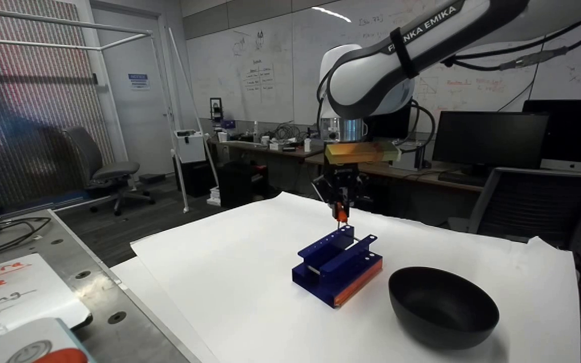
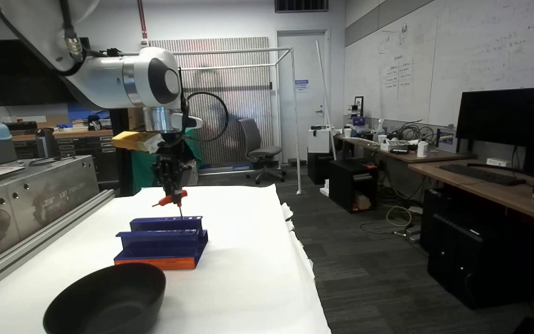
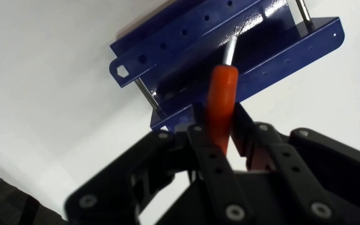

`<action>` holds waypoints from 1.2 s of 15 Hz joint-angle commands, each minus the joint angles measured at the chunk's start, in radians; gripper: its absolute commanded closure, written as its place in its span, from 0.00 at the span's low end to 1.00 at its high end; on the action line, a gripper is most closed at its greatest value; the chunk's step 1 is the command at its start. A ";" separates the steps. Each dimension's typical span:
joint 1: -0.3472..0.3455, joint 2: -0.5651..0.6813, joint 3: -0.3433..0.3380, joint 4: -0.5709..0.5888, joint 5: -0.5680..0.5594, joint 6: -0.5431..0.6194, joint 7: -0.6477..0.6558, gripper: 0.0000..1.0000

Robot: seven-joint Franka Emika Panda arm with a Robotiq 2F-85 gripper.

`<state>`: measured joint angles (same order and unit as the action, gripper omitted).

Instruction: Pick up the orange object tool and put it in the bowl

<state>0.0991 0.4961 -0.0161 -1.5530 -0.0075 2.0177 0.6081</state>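
Note:
The orange tool [image 1: 341,216], also in an exterior view [image 2: 168,200], is held above the blue rack. In the wrist view its orange handle [image 3: 222,93] lies between my fingers, with a silver shaft pointing away over the rack. My gripper [image 1: 340,209] is shut on it; the fingers also show in the wrist view [image 3: 219,120]. In an exterior view a thin shaft reaches down to the rack's far top edge; I cannot tell whether it touches. The black bowl [image 1: 421,327], also in an exterior view [image 2: 104,285], stands on the white table beside the rack. It is outside the wrist view.
The blue slotted rack [image 1: 341,262] with an orange base stands directly below my gripper; it fills the upper wrist view [image 3: 173,53]. White sheeting [image 1: 230,272] covers the table. A metal bench [image 2: 35,195] runs along one side. Monitors and chairs stand beyond the table.

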 commanded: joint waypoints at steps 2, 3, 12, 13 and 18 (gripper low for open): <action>0.018 -0.025 -0.025 -0.017 -0.030 0.035 0.002 0.95; 0.019 -0.044 -0.024 -0.026 -0.032 0.027 -0.001 0.95; 0.034 -0.292 -0.005 0.034 -0.128 -0.343 -0.013 0.92; 0.023 -0.296 -0.002 0.054 -0.117 -0.423 -0.021 0.92; -0.065 -0.226 -0.019 0.059 0.006 -0.633 -0.158 0.93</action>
<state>0.0840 0.2049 -0.0244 -1.5116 -0.0739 1.4438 0.5375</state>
